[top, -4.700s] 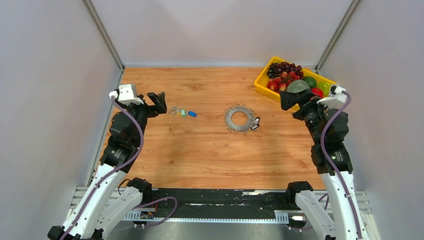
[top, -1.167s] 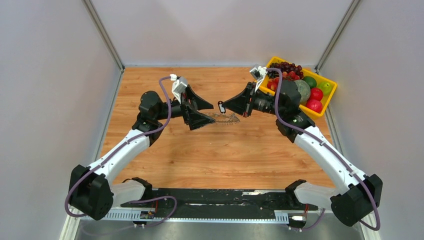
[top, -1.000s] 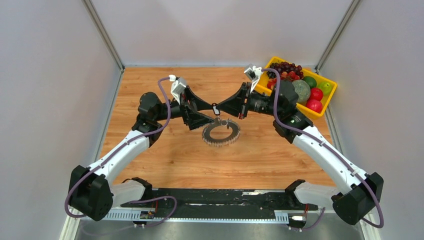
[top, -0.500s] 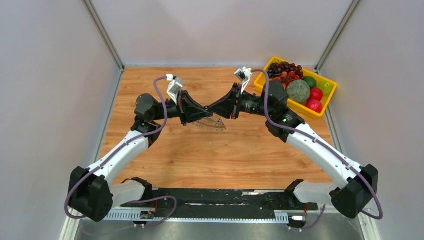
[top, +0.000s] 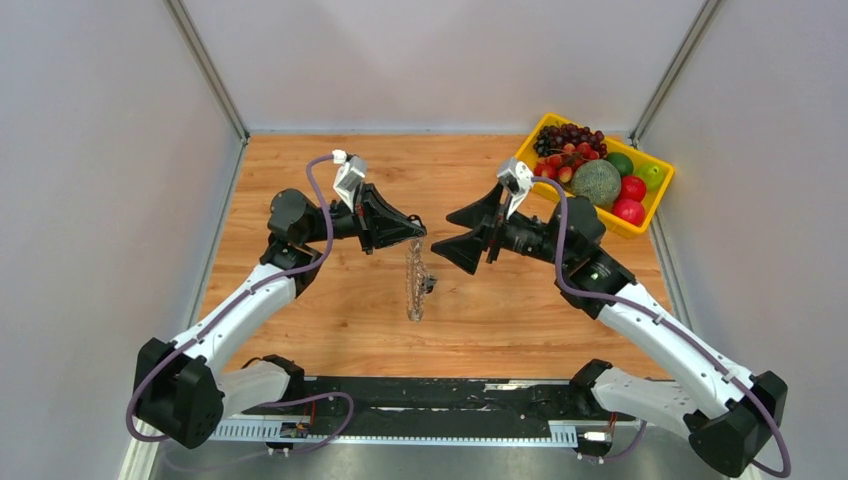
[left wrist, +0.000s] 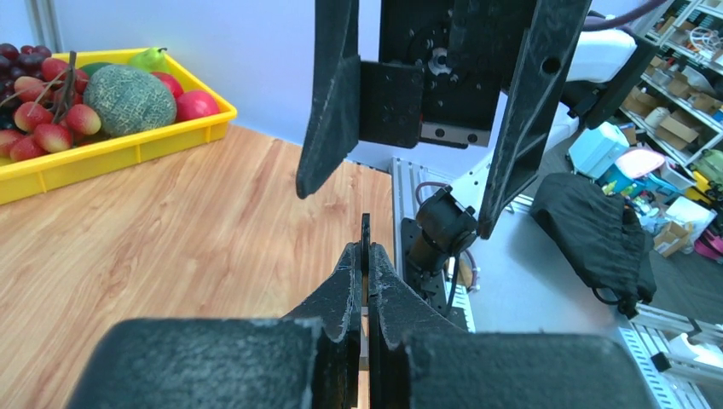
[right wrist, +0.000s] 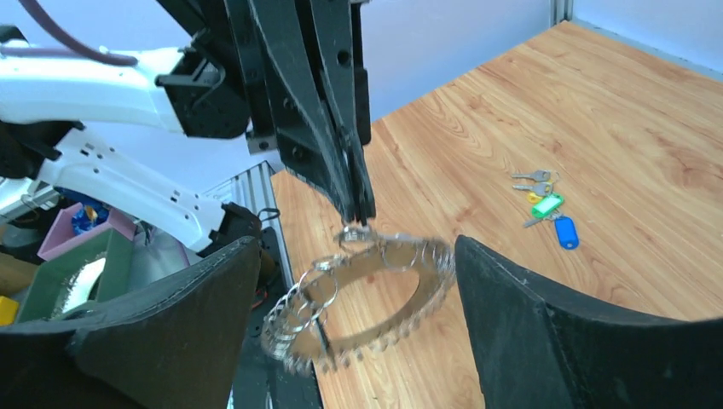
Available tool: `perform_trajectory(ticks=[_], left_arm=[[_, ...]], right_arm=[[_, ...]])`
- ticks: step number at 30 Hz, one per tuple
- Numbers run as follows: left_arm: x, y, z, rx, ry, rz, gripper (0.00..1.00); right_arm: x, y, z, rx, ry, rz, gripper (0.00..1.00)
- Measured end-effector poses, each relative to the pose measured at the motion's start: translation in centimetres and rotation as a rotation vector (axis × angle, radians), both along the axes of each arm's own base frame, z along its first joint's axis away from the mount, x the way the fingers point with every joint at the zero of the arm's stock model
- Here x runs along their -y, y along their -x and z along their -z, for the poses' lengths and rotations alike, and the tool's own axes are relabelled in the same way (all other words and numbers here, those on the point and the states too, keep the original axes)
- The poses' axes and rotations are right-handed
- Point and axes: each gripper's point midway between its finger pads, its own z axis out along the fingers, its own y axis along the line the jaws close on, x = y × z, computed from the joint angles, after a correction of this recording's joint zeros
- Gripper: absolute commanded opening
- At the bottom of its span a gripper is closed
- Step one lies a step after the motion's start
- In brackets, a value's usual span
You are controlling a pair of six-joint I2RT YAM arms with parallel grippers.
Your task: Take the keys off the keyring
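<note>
The keyring (top: 414, 284), a grey toothed ring strung with wire loops, hangs edge-on above the table from my left gripper (top: 422, 233). That gripper is shut on the ring's top rim. In the right wrist view the keyring (right wrist: 401, 294) looks blurred beneath the left gripper's fingertips (right wrist: 358, 209). A small dark key (right wrist: 322, 331) dangles from its lower left side. In the left wrist view my left gripper (left wrist: 365, 256) pinches a thin dark edge. My right gripper (top: 440, 232) stands open just to the right of the ring, apart from it, its fingers (right wrist: 529, 315) on either side.
A loose bunch of keys with green and blue tags (right wrist: 546, 209) lies on the wooden table (top: 520, 320) beyond the ring. A yellow tray (top: 525, 160) of fruit stands at the back right corner. Grey walls close in both sides.
The right gripper held the ring and the left stood open. Now the left has shut on it, the right has opened and drawn back right, and the ring swings down edge-on.
</note>
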Motion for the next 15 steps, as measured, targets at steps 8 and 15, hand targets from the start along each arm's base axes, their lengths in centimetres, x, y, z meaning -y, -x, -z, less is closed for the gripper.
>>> perform_trajectory(ticks=[8,15], left_arm=[[-0.1,0.1,-0.1,0.005,0.001,-0.004,0.00],[-0.3,0.0,-0.3,0.025,-0.005,-0.039,0.00]], right_arm=[[-0.1,0.9,3.4,0.012,0.083,-0.023,0.82],[-2.4,1.8,6.5,-0.032,0.170,-0.025,0.81]])
